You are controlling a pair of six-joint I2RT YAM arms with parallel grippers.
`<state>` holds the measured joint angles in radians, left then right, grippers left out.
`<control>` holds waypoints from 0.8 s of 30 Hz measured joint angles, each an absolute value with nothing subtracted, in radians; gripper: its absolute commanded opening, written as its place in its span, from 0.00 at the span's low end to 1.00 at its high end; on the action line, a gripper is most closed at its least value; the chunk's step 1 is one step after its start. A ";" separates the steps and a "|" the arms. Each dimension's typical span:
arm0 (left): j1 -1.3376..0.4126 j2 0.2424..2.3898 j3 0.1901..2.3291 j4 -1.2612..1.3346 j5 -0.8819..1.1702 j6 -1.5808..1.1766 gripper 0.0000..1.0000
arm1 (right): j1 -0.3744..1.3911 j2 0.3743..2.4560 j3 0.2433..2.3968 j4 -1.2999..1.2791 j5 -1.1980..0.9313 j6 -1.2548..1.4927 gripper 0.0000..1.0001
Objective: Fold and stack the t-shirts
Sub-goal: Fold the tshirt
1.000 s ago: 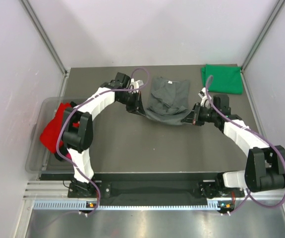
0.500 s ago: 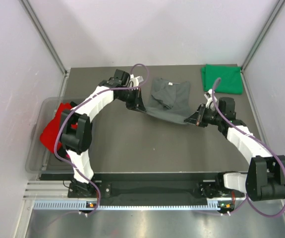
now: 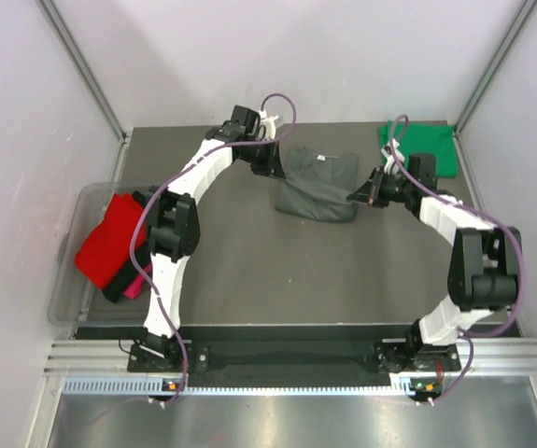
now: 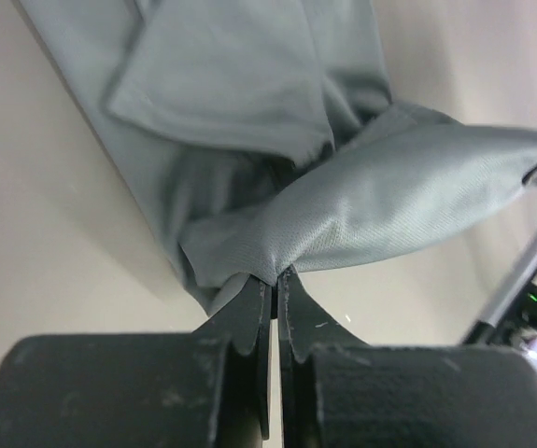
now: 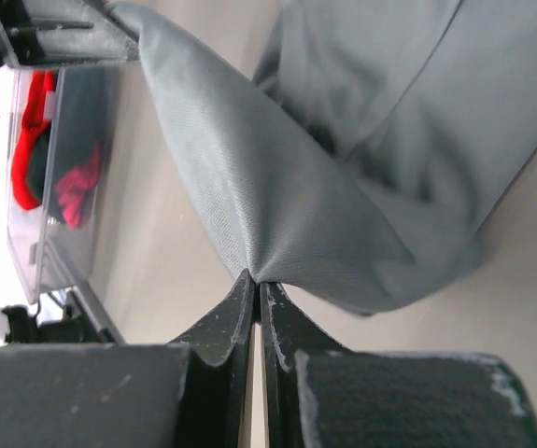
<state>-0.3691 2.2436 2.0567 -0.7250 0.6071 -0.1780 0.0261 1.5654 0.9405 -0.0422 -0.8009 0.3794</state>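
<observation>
The dark grey t-shirt [image 3: 317, 185] lies at the back middle of the table, its near edge lifted and folded back over itself. My left gripper [image 3: 270, 159] is shut on the shirt's left corner [image 4: 277, 252]. My right gripper [image 3: 365, 194] is shut on its right corner [image 5: 259, 252]. The cloth stretches between the two grippers above the rest of the shirt. A bright green t-shirt [image 3: 421, 147] lies folded at the back right corner. Red [image 3: 107, 245], black and magenta-pink [image 3: 135, 286] shirts sit in the tub at the left.
A clear plastic tub [image 3: 66, 280] stands off the table's left edge; it also shows in the right wrist view [image 5: 35, 187]. Metal frame posts [image 3: 81, 65] rise at both back corners. Purple cables loop over both arms.
Both grippers have carried the grey shirt's near edge towards the back of the table, folding it over the rest of the shirt. The shirt now looks shorter front to back.
</observation>
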 measured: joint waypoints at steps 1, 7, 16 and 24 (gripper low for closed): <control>-0.368 2.259 2.082 -0.725 0.602 -0.171 0.00 | 0.022 1.601 0.974 -0.036 -0.807 0.375 0.00; -0.365 2.360 2.235 -0.691 0.582 -0.158 0.00 | -0.019 1.792 1.157 -0.014 -0.831 0.359 0.00; -0.360 2.505 2.345 -0.547 0.538 -0.155 0.00 | -0.036 2.050 1.403 0.040 -0.842 0.371 0.00; -0.355 2.581 2.357 -0.361 0.447 -0.160 0.55 | -0.036 2.208 1.570 0.046 -0.844 0.387 0.18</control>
<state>-0.3550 2.5809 2.3566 -0.3607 0.4465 -0.1600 -0.0364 2.2082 1.5700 0.0460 -0.8440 0.3874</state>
